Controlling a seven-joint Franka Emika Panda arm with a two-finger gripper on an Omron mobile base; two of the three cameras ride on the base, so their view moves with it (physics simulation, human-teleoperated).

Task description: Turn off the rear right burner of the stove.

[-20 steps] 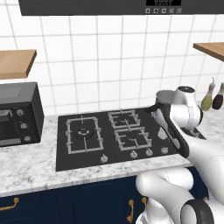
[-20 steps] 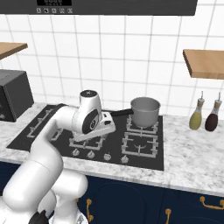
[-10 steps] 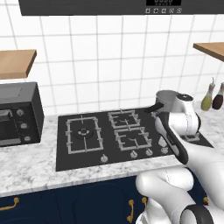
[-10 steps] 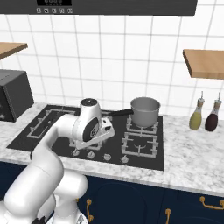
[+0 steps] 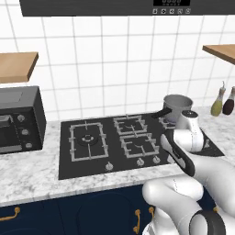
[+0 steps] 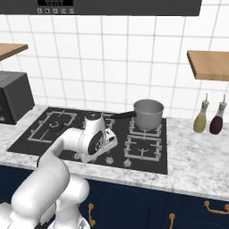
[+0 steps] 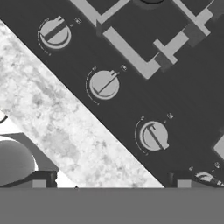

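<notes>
The stove (image 5: 105, 160) is a black glass cooktop with grey grates and a row of silver knobs along its front. A steel pot (image 6: 148, 113) stands on the rear right burner (image 6: 133, 129), whose grate (image 5: 166, 122) pokes out from under the pot in the left base view too. My gripper (image 6: 84, 156) points down over the front knob row, left of the middle. In the hand view it (image 7: 111, 181) is open, with nothing between the fingertips (image 7: 40, 179). Three knobs (image 7: 105, 84) lie in a diagonal line below it, a fourth half hidden at the lower right.
A black oven box (image 5: 18, 119) stands on the marble counter (image 5: 27, 176) left of the stove. Two bottles (image 6: 209, 120) stand on the right, under a wooden shelf (image 6: 210, 65). The range hood (image 6: 116, 6) hangs overhead. The pot's handle (image 6: 123, 115) sticks out leftward.
The hand has come down and forward, from over the middle grates to just above the knob row. The pot and the rest have not moved.
</notes>
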